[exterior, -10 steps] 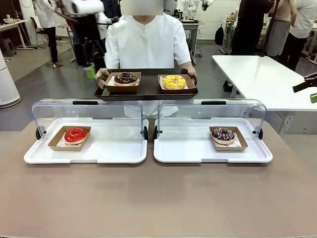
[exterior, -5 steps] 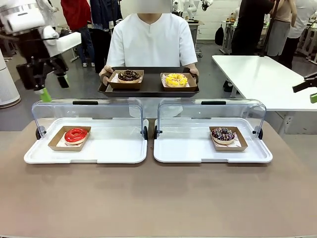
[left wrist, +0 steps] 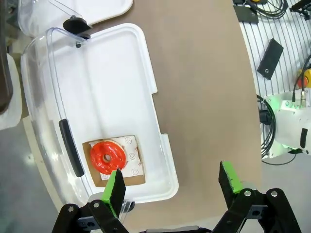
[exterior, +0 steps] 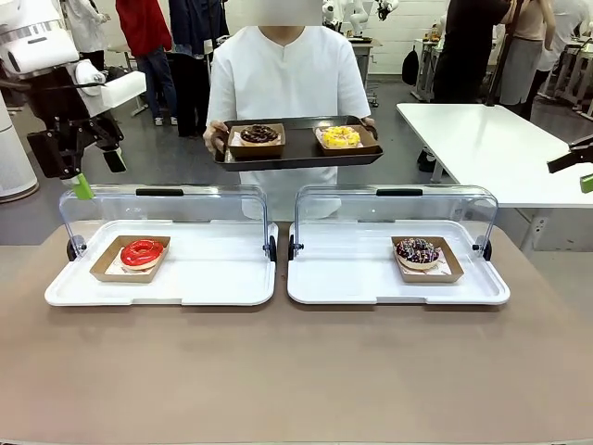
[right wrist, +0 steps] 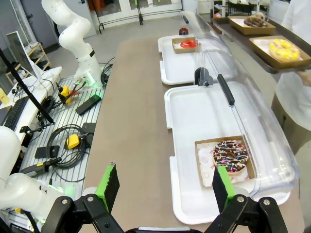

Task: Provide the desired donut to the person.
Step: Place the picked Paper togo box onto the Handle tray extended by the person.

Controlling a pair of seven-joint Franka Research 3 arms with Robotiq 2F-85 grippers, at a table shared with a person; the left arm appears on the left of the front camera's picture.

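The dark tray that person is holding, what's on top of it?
On the dark tray sit two cardboard boxes: a chocolate donut on the picture's left, a yellow donut on the right. The person's hands grip its ends; its underside is hidden.

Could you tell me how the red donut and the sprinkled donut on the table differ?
The red donut has smooth, glossy red icing; the sprinkled donut has dark icing with coloured sprinkles. The red donut sits at the left end of the left tray; the sprinkled donut sits towards the right end of the right tray. Both lie in brown cardboard boxes on white trays with clear lids raised.
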